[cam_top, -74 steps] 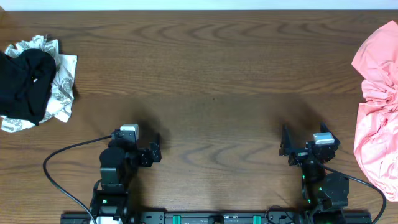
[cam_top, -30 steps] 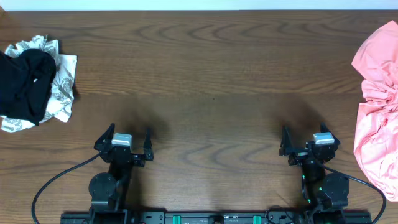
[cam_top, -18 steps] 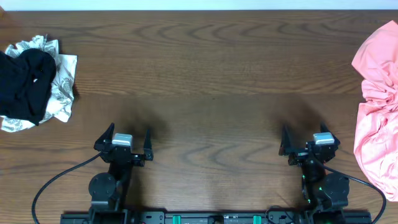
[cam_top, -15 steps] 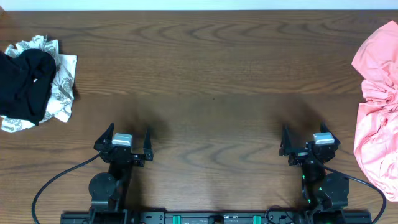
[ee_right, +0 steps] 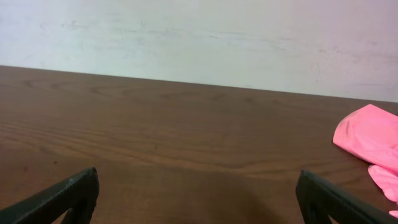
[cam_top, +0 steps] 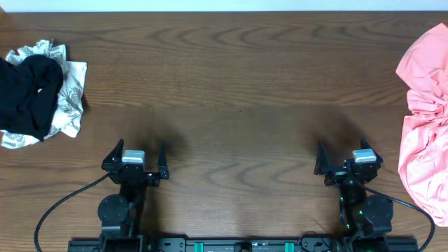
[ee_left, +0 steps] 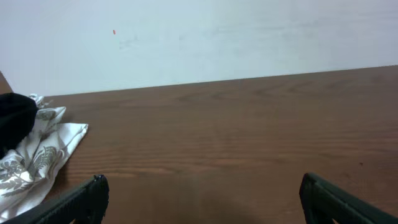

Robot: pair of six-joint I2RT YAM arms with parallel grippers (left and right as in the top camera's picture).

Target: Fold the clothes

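The clothes lie in two heaps at the table's ends. On the far left, a black garment [cam_top: 28, 94] rests on a white-grey patterned piece [cam_top: 71, 98]. A salmon-pink tee [cam_top: 423, 119] is bunched at the right edge. My left gripper [cam_top: 138, 151] hovers open near the front left, with nothing between its fingers. My right gripper [cam_top: 348, 159] stands open near the front right, also holding nothing. The left wrist view shows the left gripper [ee_left: 202, 193] over bare wood, with the patterned piece [ee_left: 37, 155] and the black garment [ee_left: 12, 118] to its left. In the right wrist view, the pink tee [ee_right: 367, 134] lies right of the right gripper [ee_right: 198, 190].
The dark wooden table [cam_top: 231, 77] runs between the two heaps. A pale wall [ee_left: 205, 37] stands behind its far edge. Both arm bases sit on a rail [cam_top: 238, 245] at the front edge, and a black cable [cam_top: 63, 189] loops from the left arm.
The left gripper has turned from sideways to facing forward, then shifted slightly left and back. The right arm and the clothes have not moved.
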